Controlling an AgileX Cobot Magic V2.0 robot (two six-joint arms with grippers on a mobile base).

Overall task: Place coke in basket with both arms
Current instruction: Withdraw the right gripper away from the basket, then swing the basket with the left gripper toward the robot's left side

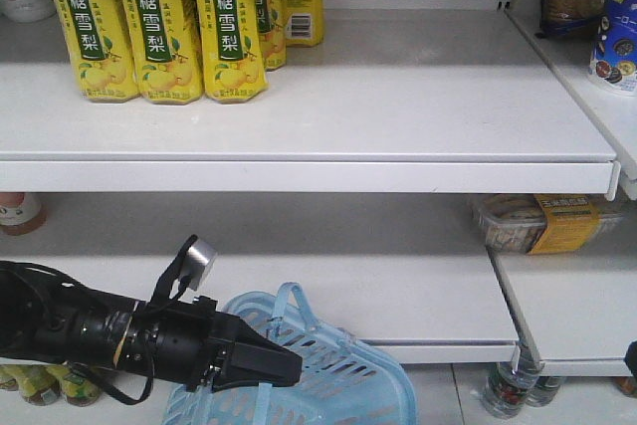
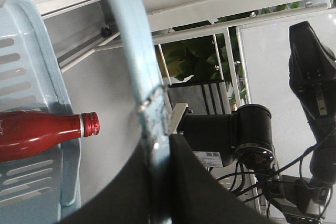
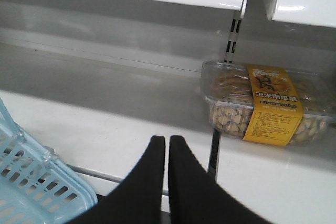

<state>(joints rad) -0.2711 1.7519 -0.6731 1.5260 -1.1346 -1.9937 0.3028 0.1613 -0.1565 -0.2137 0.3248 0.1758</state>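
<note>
Coke [image 2: 39, 135]: lain lengthwise in basket [image 2: 31, 77], left of left gripper [image 2: 157, 145] clamped on handle; right gripper [image 3: 166, 148] closed, empty

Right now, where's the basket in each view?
Front view: basket bottom centre, under the lower shelf, left hand at its handle.
Left wrist: wall at left edge, coke lying against it, handle crossing centre.
Right wrist: corner at bottom left.
Shared landmark: the basket's slotted blue wall.
</note>
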